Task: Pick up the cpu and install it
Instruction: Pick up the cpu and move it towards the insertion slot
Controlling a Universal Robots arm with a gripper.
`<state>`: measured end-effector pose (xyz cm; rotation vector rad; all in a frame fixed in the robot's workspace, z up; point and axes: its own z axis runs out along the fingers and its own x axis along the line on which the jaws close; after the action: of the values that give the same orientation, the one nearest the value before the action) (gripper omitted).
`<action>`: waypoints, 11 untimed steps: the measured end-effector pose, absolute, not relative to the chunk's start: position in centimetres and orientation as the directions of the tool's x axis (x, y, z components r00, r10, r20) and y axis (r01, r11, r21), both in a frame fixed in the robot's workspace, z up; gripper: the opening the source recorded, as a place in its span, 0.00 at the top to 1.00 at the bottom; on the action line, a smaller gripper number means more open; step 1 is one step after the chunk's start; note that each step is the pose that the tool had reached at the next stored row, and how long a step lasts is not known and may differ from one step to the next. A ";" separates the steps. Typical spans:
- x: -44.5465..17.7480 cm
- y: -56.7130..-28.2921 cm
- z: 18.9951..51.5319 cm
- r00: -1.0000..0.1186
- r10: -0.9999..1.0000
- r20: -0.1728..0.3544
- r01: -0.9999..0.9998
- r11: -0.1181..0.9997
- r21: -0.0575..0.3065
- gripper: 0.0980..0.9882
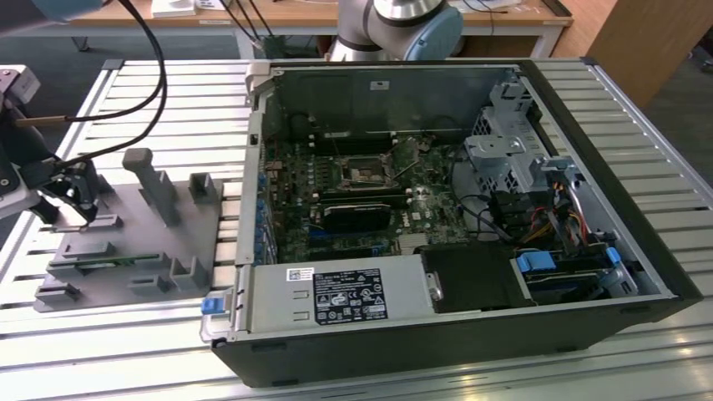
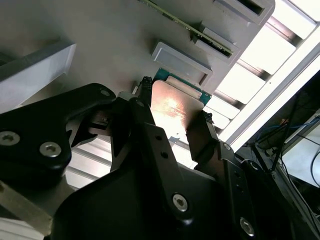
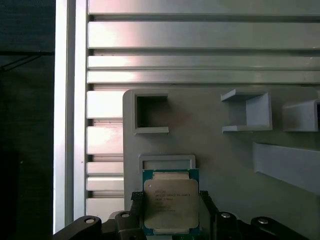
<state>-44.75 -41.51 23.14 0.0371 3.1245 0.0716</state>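
Pinching the cpu by two opposite edges, the gripper is holding it at the grey fixture plate, well apart from the motherboard socket. Judging the edge hold shallow: the chip is risking slipping or tilting, then seating crooked.

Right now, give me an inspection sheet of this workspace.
surface: slatted metal table carrying a grey fixture plate and an open computer case.
job's things: cpu, metal top up, next to a small frame holder on the fixture plate; motherboard socket inside the case.
clutter: green memory stick in a plate holder.
grippers: gripper over the plate, fingers against two opposite cpu edges.
cables: black cables running down to the gripper; wire bundle inside the case.
surroundings: wooden desk behind the table.
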 end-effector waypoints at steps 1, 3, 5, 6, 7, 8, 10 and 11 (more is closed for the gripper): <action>-44.7 -41.5 23.2 -1.000 0.024 -0.016 0.023 0.999 0.046 0.52; -44.7 -41.5 23.2 -1.000 0.024 -0.016 0.023 0.999 0.046 0.52; -44.7 -41.5 23.2 -1.000 0.024 -0.016 0.023 0.999 0.046 0.52; -44.7 -41.5 23.3 -1.000 0.024 -0.016 0.023 0.999 0.046 0.52; -44.7 -41.5 23.3 -1.000 0.024 -0.016 0.023 0.999 0.046 0.52; -44.7 -41.5 23.3 -1.000 0.024 -0.016 0.023 0.999 0.046 0.52; -44.7 -41.5 23.3 -1.000 0.024 -0.016 0.023 0.999 0.046 0.52; -44.7 -41.5 23.3 -1.000 0.024 -0.016 0.023 0.999 0.046 0.52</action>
<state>-44.75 -41.49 23.34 0.0370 3.1244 0.0716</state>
